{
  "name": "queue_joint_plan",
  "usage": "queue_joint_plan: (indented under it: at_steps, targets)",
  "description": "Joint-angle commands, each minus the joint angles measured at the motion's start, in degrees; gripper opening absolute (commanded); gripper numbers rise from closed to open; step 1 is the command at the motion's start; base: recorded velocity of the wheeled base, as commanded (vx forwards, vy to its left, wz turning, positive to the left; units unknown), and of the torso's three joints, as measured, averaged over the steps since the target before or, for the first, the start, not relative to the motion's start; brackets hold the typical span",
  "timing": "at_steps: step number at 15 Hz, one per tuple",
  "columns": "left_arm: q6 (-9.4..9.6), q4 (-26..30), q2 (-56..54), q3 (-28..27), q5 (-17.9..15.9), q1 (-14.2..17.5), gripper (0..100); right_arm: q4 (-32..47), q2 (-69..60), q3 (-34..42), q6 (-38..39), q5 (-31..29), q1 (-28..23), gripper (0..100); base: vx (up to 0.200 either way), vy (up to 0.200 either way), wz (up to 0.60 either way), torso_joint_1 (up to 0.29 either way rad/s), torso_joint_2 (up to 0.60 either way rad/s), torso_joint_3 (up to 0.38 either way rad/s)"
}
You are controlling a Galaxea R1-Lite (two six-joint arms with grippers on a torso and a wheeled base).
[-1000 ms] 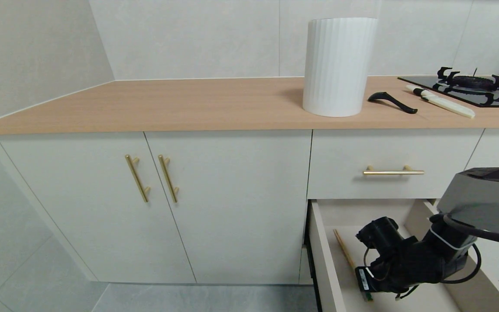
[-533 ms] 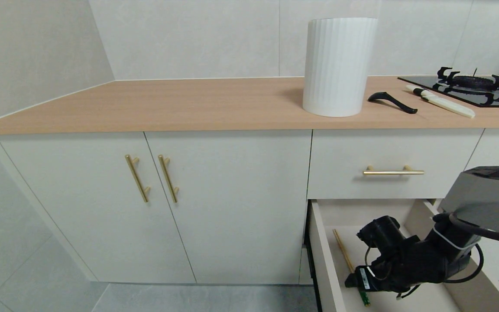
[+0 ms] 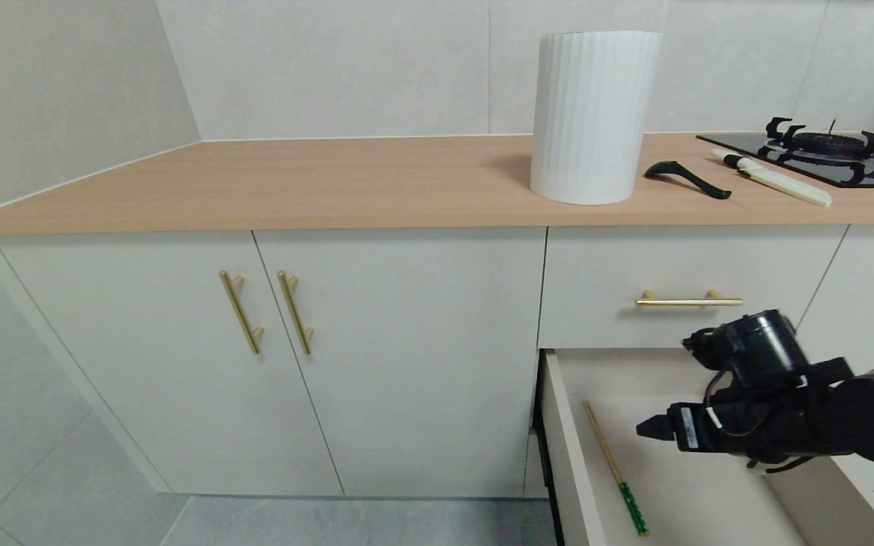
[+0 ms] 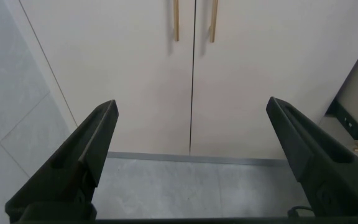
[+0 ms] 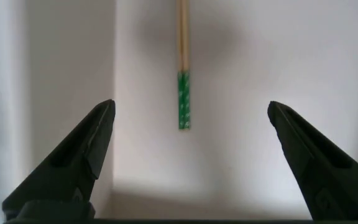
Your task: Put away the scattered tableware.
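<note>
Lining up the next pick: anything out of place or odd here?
A black utensil and a pale knife lie loose on the counter between the white canister and the hob. Chopsticks lie flat in the open drawer. Nothing spilled.

A wooden countertop (image 3: 331,182) runs across the head view from 9 o'clock to 3 o'clock. A tall white ribbed container (image 3: 592,114) stands upright on it toward 1 o'clock. A curved black utensil (image 3: 686,179) lies flat just beside the container, at its 3 o'clock. A pale knife (image 3: 774,178) lies farther out the same way, its length running from 10 to 4 o'clock. A black glass hob (image 3: 854,171) is set into the top at 2 o'clock.

Below, at 5 o'clock, an open drawer (image 3: 570,455) carries a wooden chopstick (image 3: 614,466) on its floor near the left wall. The chopstick lies from 11 to 5 o'clock, green end nearest.
</note>
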Motion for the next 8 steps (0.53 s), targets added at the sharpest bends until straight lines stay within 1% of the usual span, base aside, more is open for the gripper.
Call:
queue_joint_plan:
  at_steps: [1,4,6,8]
  targets:
    - [0.05,0.0,0.0,0.0,0.0,0.0,100,1.2,-14.2,0.2,-4.5,0.0,-4.2,100,0.0,0.0,0.0,0.0,0.0,0.0]
    - [-0.04,0.0,0.0,0.0,0.0,0.0,100,1.1,-17.8,-0.2,-5.8,0.0,-6.8,100,0.0,0.0,0.0,0.0,0.0,0.0]
    - [-0.04,0.0,0.0,0.0,0.0,0.0,100,1.0,-18.3,0.2,-7.8,0.0,-7.2,100,0.0,0.0,0.0,0.0,0.0,0.0]
    - [-0.04,0.0,0.0,0.0,0.0,0.0,100,0.9,-18.6,0.3,-8.0,0.0,-7.2,100,0.0,0.0,0.0,0.018,-0.07,-0.043]
